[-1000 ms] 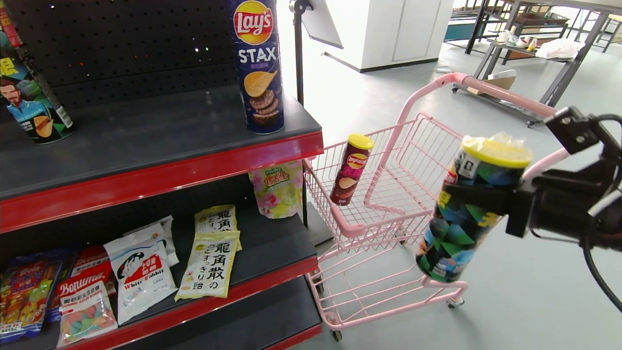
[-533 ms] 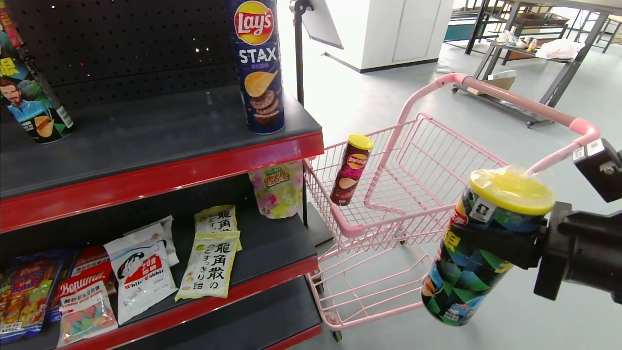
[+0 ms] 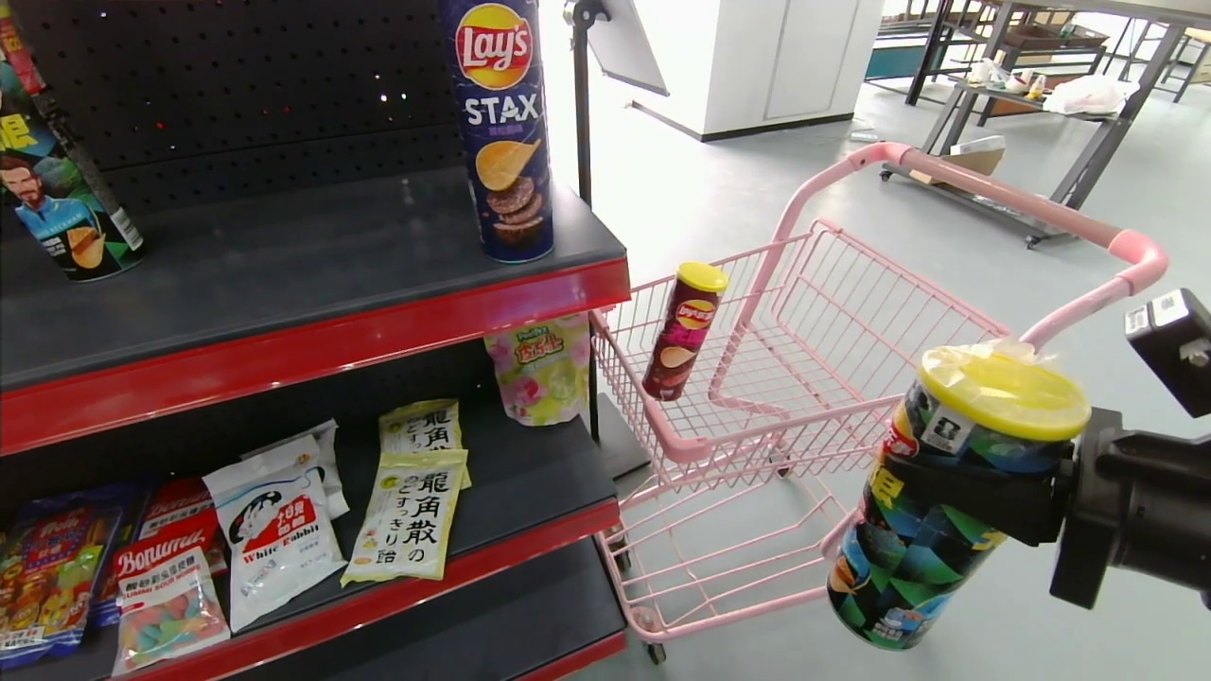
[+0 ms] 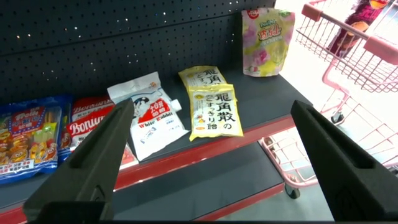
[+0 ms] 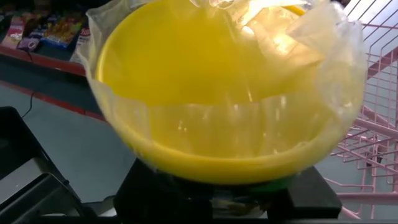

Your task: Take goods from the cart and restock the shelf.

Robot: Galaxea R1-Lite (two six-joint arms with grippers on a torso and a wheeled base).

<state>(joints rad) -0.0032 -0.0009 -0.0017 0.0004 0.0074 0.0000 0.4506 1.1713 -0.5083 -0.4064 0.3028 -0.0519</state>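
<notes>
chip can [image 3: 903, 567] in right pincer [image 3: 970, 482], beside cart handle [image 3: 993, 194], open floor [image 3: 989, 653] below

The right arm [image 3: 1135, 515] I steer from afar is matte black and blocky, its square wrist block [image 3: 1171, 348] bearing a white sticker and one screw. The right pincer [image 3: 956, 482] is black. The left pincer [image 4: 211, 106] has two dark, tapered wedge fingers [image 4: 93, 165].

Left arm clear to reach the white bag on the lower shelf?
Probably yes: the left claw is open and faces the white bag, with nothing between them.
</notes>
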